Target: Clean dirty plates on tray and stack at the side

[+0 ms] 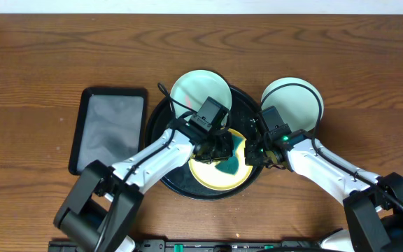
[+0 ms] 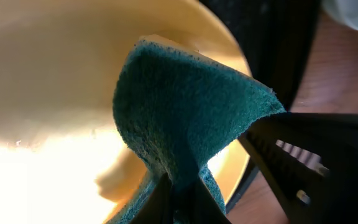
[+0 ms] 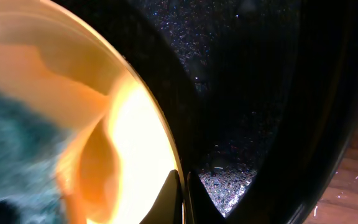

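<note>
The round black tray (image 1: pixel 165 126) holds a pale yellow plate (image 1: pixel 212 178) at its front and a pale aqua plate (image 1: pixel 187 91) at its back. Another aqua plate (image 1: pixel 296 101) lies on the table right of the tray. My left gripper (image 1: pixel 222 152) is shut on a teal sponge (image 2: pixel 185 106), which rests on the yellow plate (image 2: pixel 55 81). My right gripper (image 1: pixel 255 150) is shut on the yellow plate's right rim (image 3: pixel 166 149), one finger inside and one outside over the tray floor (image 3: pixel 241 93). The sponge also shows blurred in the right wrist view (image 3: pixel 11 143).
A smaller black rectangular tray (image 1: pixel 110 129) lies on the wooden table left of the round tray. The two arms meet over the front half of the round tray.
</note>
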`<state>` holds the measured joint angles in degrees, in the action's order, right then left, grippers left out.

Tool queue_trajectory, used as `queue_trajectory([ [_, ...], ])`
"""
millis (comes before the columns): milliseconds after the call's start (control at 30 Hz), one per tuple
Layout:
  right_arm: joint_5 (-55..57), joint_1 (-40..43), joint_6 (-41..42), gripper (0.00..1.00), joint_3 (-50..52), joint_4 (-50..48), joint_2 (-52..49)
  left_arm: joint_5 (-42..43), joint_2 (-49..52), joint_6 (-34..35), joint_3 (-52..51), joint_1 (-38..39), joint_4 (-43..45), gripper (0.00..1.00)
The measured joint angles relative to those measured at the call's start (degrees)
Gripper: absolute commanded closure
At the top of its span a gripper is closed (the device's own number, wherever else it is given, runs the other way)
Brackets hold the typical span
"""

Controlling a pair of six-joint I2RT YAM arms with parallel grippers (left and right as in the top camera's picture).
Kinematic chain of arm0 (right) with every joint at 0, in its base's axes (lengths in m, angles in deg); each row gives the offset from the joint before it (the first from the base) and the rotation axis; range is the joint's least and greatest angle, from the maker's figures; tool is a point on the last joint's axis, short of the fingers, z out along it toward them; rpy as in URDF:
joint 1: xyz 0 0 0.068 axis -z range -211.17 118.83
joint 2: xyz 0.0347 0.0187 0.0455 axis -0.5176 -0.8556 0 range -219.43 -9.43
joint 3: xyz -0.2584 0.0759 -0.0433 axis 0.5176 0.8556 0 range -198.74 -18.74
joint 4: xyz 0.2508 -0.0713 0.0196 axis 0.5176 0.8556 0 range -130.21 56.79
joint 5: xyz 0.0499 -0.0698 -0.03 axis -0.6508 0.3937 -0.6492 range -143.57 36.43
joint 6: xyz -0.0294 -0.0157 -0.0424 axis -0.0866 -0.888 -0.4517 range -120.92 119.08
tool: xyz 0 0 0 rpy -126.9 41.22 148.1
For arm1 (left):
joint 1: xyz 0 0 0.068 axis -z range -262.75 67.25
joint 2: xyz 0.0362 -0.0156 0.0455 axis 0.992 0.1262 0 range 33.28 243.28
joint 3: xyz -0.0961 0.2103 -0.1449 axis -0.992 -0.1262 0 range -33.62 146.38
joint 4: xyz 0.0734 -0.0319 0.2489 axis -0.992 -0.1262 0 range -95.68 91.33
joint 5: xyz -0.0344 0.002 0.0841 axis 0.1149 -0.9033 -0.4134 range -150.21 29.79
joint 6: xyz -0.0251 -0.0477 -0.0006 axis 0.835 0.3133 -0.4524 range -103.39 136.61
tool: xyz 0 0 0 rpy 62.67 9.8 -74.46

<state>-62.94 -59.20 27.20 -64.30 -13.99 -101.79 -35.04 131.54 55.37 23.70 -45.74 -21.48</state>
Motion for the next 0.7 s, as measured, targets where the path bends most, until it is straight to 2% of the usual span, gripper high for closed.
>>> queue_trajectory([
  [467,-0.02,0.0,0.0,0.99,-0.02,0.0,0.0,-1.84,0.79,0.44,0.0,1.18,-0.15,0.92],
  [700,-0.07,0.0,0.0,0.99,-0.02,0.02,0.0,-6.27,0.74,0.02,0.0,1.29,-1.27,0.92],
])
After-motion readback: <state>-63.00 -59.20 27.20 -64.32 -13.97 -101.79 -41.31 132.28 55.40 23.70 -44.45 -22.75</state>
